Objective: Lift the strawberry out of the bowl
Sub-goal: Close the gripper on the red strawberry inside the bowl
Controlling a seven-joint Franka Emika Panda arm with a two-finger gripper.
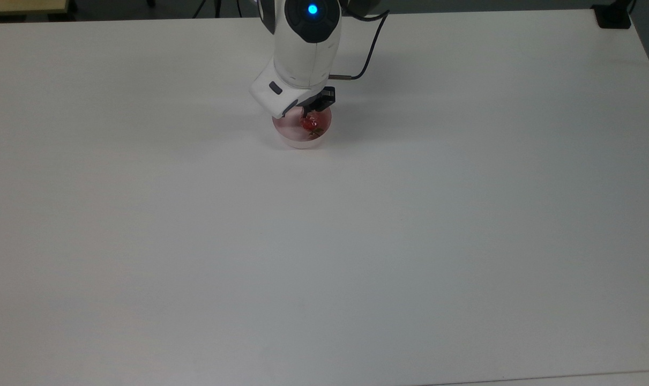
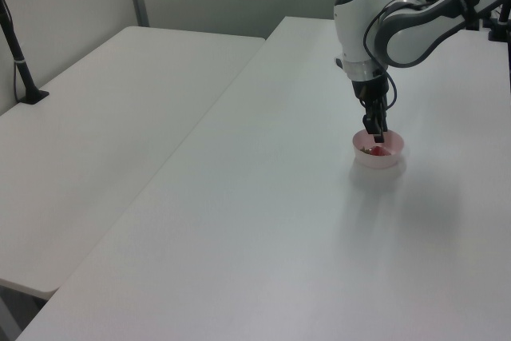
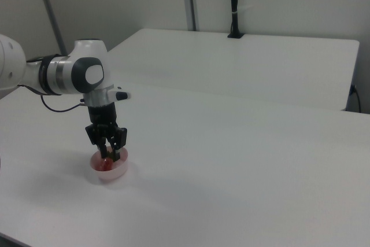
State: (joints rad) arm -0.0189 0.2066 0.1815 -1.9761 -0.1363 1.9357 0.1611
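Right now I've got the black two-finger gripper (image 3: 108,153) pointing straight down into the small round pale pink bowl (image 3: 118,171), fingers (image 3: 115,144) set narrowly either side of the small glossy red strawberry (image 1: 307,124); can't tell if they're touching it yet. Strawberry sits inside the bowl w/ leafy cap toward 5 o'clock in the top view. Bowl stands on the plain white table (image 1: 356,241), approx 12 o'clock of table centre in the top view. White arm (image 2: 399,21) reaches in from 1 o'clock in the left view.
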